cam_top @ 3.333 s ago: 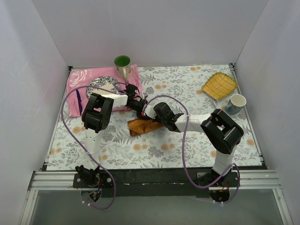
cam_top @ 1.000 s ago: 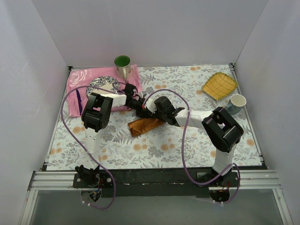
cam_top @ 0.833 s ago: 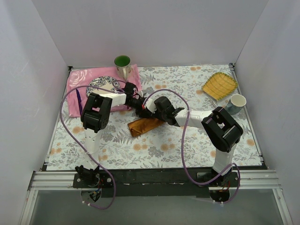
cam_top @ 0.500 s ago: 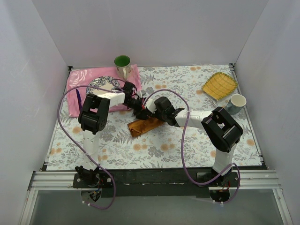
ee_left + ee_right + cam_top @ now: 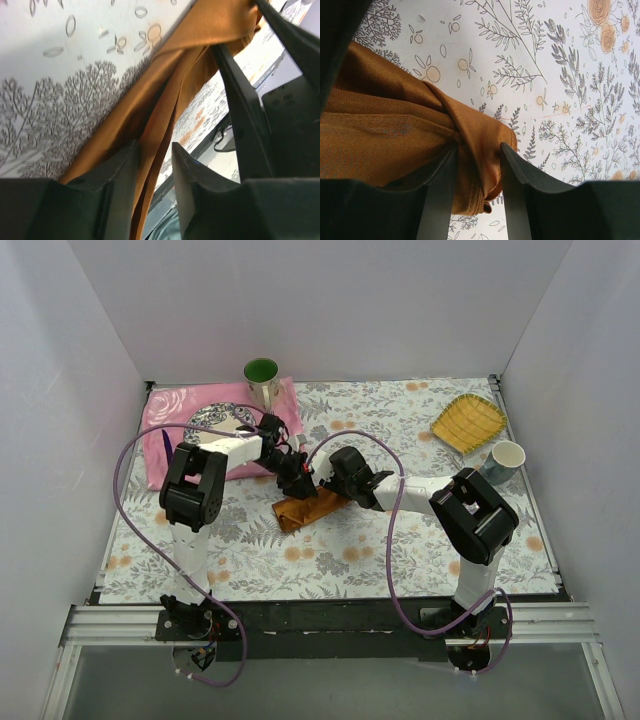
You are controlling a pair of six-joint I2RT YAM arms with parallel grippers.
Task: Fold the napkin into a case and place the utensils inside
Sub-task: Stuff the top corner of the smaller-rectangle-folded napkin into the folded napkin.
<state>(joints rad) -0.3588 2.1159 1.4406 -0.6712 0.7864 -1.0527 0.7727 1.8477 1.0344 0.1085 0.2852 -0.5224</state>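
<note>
Both arms are reaching in from the near edge and meeting mid-counter, a shade toward 9 o'clock of centre. The napkin (image 5: 300, 510) is lying there on the flowered counter (image 5: 420, 540) as a rumpled rust-orange strip, not yet a tidy case.

The right tool (image 5: 477, 150) is pinching a bunched corner of it, with cloth filling the gap between its fingers. The left tool (image 5: 155, 150) is straddling a long ridge of the fold. Cannot tell whether it is clamping or only sitting astride.

Step in hand, by my reading: folding, still well short of loading. Next move is calling for a firm hold on one edge by each tool, then drawing the layers flat and square so a pocket is left open.

Farther off, a pink cloth (image 5: 160, 465) at 10 o'clock is carrying a patterned plate (image 5: 205, 420) and a green-lined cup (image 5: 262, 372). A yellow dish (image 5: 468, 422) and a white cup (image 5: 507, 460) are sitting at 2 o'clock. The utensils are not showing clearly anywhere.
</note>
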